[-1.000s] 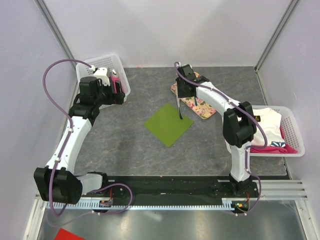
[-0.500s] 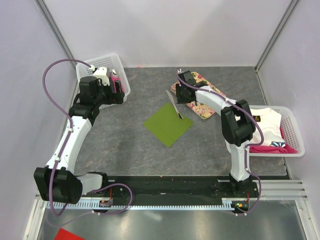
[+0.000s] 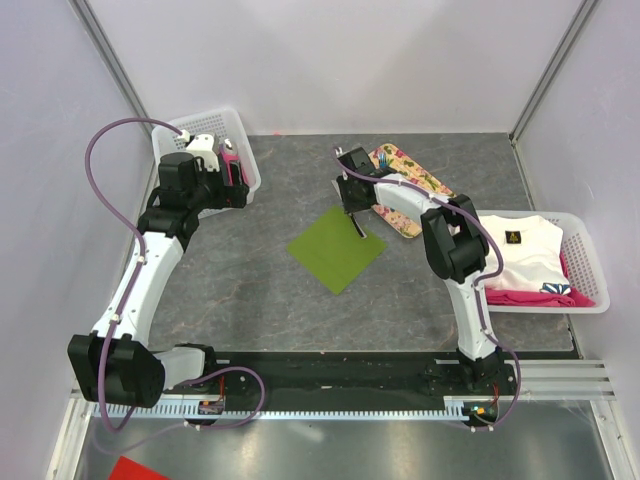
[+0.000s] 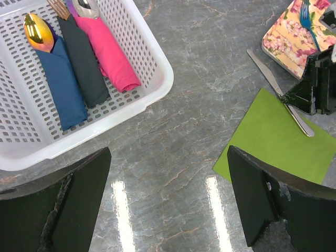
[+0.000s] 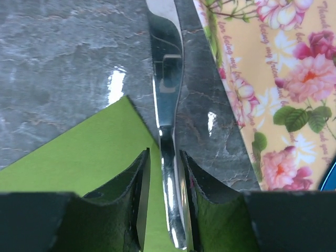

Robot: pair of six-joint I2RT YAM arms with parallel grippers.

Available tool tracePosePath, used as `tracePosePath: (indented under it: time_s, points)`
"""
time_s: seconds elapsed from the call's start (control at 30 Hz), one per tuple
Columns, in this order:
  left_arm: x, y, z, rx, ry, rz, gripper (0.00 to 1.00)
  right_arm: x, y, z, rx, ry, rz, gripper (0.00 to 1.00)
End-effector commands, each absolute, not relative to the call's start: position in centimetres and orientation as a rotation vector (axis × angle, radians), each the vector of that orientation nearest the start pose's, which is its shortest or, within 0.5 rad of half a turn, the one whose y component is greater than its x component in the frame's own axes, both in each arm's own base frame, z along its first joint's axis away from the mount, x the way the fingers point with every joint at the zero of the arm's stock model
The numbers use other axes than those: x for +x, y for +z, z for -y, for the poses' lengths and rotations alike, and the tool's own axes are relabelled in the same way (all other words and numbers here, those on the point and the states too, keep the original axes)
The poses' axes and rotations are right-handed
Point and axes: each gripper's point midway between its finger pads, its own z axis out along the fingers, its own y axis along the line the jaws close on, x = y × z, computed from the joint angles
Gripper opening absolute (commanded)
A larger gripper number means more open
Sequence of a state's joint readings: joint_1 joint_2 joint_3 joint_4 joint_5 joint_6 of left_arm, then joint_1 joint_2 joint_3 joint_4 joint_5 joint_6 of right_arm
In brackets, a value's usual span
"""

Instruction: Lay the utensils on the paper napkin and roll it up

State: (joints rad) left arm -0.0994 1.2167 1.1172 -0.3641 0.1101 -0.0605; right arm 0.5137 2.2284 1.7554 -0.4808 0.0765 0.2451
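Jaws of the right gripper (image 5: 164,153) stand a little apart, one black finger on each side of the knife (image 5: 167,68). A strip of green shows between the left finger and the handle, so nothing is clamped. The right arm rises from the near edge, elbow high, forearm reaching far and leftward, wrist tipped down. The knife is slim, polished steel; it lies flat, its handle on the paper napkin (image 3: 335,250) and its blade on bare worktop (image 3: 250,280), pointing at the far edge. The napkin is a thin, matt olive square, turned cornerwise near the worktop's middle. The blue fork (image 4: 311,26) lies on the floral tray (image 5: 278,121), just beside the knife, toward the far edge.

The left gripper (image 4: 169,152) gapes at full width, empty, above grey veined stone. Its arm stretches toward the far left corner, beside a white perforated basket (image 4: 157,89) holding rolled cloth bundles. Bare, glossy worktop runs between that basket and the napkin, and from the napkin to the near edge.
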Motion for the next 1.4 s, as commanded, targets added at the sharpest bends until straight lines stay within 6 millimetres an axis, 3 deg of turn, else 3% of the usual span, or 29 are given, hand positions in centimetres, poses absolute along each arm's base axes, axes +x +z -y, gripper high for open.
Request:
tracePosePath:
  time_s: [0.0,0.53,0.73,0.9,1.07,1.1,1.2,1.37]
  points:
    - [38.5,26.4,5.8,0.122,-0.197,-1.981,1.0,48.9,5.2,-26.6,-0.32,0.197,-2.455,0.35]
    - [38.4,26.0,5.5,0.12,-0.179,-1.988,1.0,48.7,1.8,-25.5,-0.336,0.1,-2.531,0.28]
    - [38.4,25.9,5.6,0.123,-0.186,-1.99,1.0,48.1,0.9,-25.6,-0.358,0.078,-2.578,0.32]
    - [38.5,26.0,5.7,0.126,-0.186,-1.988,1.0,48.2,1.4,-25.4,-0.348,0.048,-2.574,0.21]
    - [38.6,25.8,5.7,0.124,-0.189,-1.993,1.0,47.6,1.2,-25.9,-0.37,0.039,-2.581,0.2]
    - [38.6,25.9,5.8,0.126,-0.19,-1.993,1.0,47.5,0.9,-25.8,-0.368,0.023,-2.585,0.16]
    - [38.6,26.1,5.7,0.13,-0.184,-1.988,1.0,47.9,1.6,-25.5,-0.347,0.003,-2.565,0.01]
    - [38.5,25.8,5.7,0.134,-0.187,-1.994,1.0,50.0,6.4,-25.5,-0.298,-0.01,-2.453,0.0]
